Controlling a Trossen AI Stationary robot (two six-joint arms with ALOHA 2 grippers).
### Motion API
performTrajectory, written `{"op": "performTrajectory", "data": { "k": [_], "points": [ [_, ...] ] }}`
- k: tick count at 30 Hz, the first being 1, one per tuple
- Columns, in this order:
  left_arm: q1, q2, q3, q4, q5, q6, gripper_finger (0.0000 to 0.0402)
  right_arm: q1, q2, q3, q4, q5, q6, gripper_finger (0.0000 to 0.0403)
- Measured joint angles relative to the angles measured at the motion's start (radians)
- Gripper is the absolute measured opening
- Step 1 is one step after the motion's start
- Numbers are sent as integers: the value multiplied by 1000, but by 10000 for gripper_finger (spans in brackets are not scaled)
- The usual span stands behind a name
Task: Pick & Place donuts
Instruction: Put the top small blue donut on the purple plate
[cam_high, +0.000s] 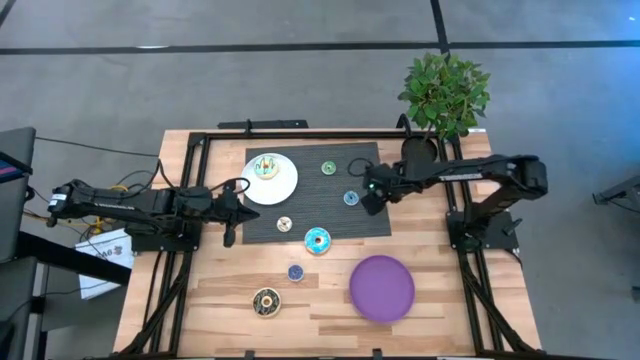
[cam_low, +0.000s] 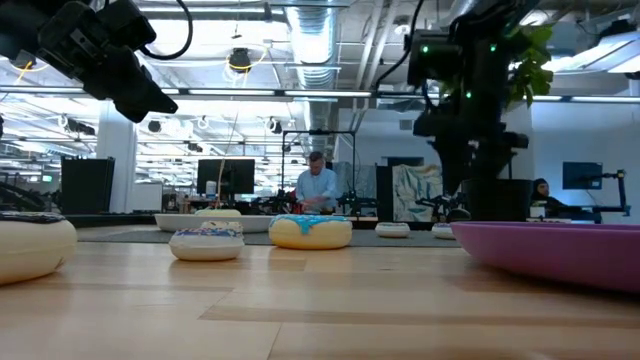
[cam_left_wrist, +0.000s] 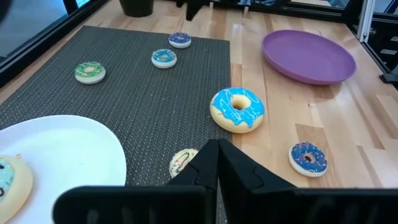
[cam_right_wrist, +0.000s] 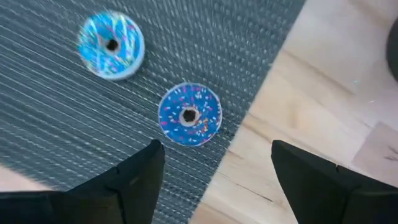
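Donuts lie spread over the desk (cam_high: 210, 310). Going from left to right in the high view: the brown donut (cam_high: 266, 301) sits on the bare wood near the front, the teal donut (cam_high: 267, 167) lies on the white plate (cam_high: 285, 187), the cream donut (cam_high: 284, 224) and the big blue donut (cam_high: 317, 240) lie on the dark mat (cam_high: 355, 225), the dark blue donut (cam_high: 295, 272) is on the wood just below the mat, and the green donut (cam_high: 328, 168) and the small blue donut (cam_high: 351, 198) are on the mat further right. The purple plate (cam_high: 381, 288) has nothing on it.

The left pincer (cam_high: 229, 212) hangs clenched beside the white plate. The right pincer (cam_high: 369, 197) is released, with its jaws wide, just beside the small blue donut.

I think the main risk is on the right side. The pincer stands off to one side of the donut, so if it comes down like this, one finger can land on the icing and push the ring away on the mat. A ring this low can also slip out from the fingers.

All donuts lie flat with the hole upward. They are round, so no long axis shows and they point in no direction.
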Motion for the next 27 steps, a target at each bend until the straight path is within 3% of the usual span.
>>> {"op": "performTrajectory", "data": {
  "k": [8,27],
  "points": [
    [0,0,0,0,0,-3,0,56,104,0,58,-3,0,285],
    [0,0,0,-18,6,-40,0,7,187,2,160,25,11,285]
  ]
}}
